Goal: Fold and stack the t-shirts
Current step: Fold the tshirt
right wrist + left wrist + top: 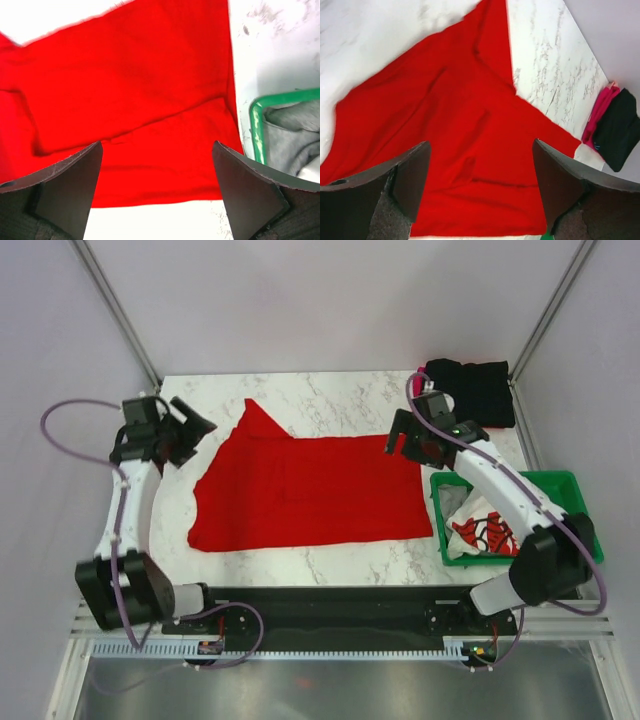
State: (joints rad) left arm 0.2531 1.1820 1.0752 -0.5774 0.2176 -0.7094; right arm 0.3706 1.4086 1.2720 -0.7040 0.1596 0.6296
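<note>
One red t-shirt (310,490) spread, jaws apart

The red t-shirt (310,490) is seen as soft, matt cloth, creased in shallow folds. The table (340,395) is finished in a smooth white marble pattern with grey veins and a faint sheen. The black t-shirt (478,390) and the magenta t-shirt (601,107) are matt cloth as well. The crate (575,480) is made of smooth green plastic. A white t-shirt (480,532) of printed cloth is held in it. The 2 fingers of the left gripper (480,145) and of the right gripper (157,145) are dark and matt, with grainy, rough faces.
</note>
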